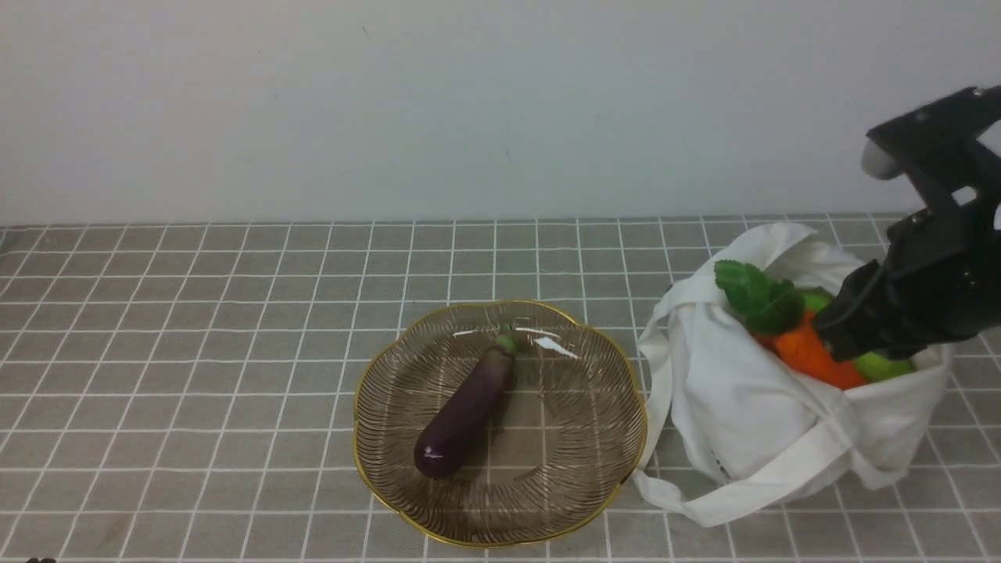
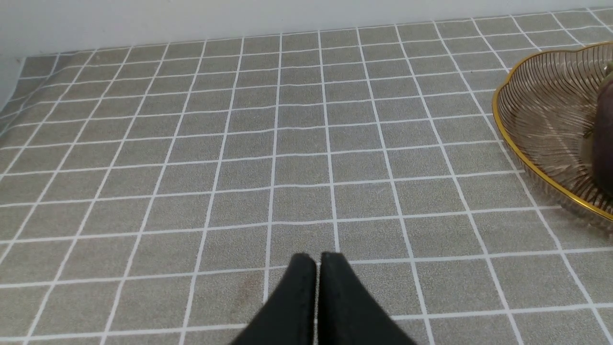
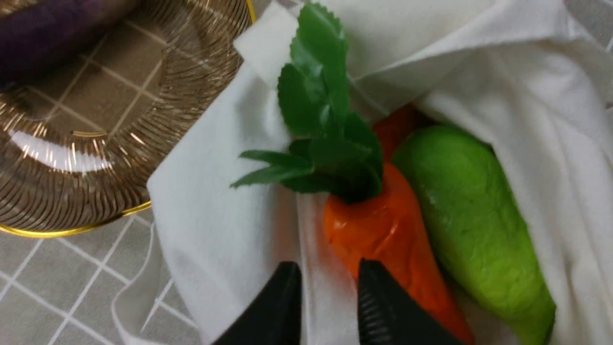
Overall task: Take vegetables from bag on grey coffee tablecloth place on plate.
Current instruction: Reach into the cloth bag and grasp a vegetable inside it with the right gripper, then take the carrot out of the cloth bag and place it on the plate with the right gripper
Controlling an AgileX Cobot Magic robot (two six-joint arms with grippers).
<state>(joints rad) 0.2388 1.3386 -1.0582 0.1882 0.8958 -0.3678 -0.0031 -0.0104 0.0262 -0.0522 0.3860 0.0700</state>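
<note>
The left claw (image 2: pixel 318 258), clenched on nothing, hangs low over the grey tablecloth (image 2: pixel 287 143). Further out, the plate (image 1: pixel 367 438) holds the eggplant (image 1: pixel 465 414), lying slantwise. Just right of it, the white bag (image 1: pixel 751 414) holds the carrot (image 1: pixel 813 356) and cucumber (image 1: pixel 884 366). The right claw (image 3: pixel 328 275), slightly parted and empty, hovers over the carrot.

Front-view layout. The plate (image 1: pixel 367 391) sits on the tablecloth (image 1: pixel 195 352) near front centre, and the eggplant (image 1: pixel 465 410) lies in it, stem end toward the wall (image 1: pixel 469 102) behind. The bag (image 1: pixel 751 407) stands just right of the plate, touching its rim. Inside the bag, the carrot (image 1: pixel 813 356) lies left of the cucumber (image 1: pixel 884 366), touching it. The right gripper (image 3: pixel 325 273) hangs over the bag's mouth. The left gripper (image 2: pixel 318 258) is over bare tablecloth, left of the plate.
</note>
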